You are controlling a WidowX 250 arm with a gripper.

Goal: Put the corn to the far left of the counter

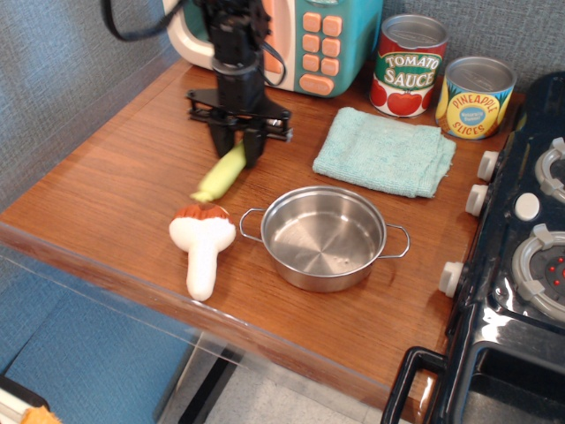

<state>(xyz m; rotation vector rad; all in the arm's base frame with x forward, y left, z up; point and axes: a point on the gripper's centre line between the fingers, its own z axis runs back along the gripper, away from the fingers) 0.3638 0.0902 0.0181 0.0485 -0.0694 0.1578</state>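
corn [221,175] apparently just behind mushroom [203,246]

Bare counter [115,177] left of gripper [237,148]; mushroom toy [203,243], pan [324,237] crowd front

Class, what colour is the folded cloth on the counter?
Light teal cloth, seen in the observation.image view.

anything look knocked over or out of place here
Only the white mushroom-shaped toy with a brown cap: it lies on its side near the front edge of the brown wood-grain counter. Nothing looks spilled or damaged.
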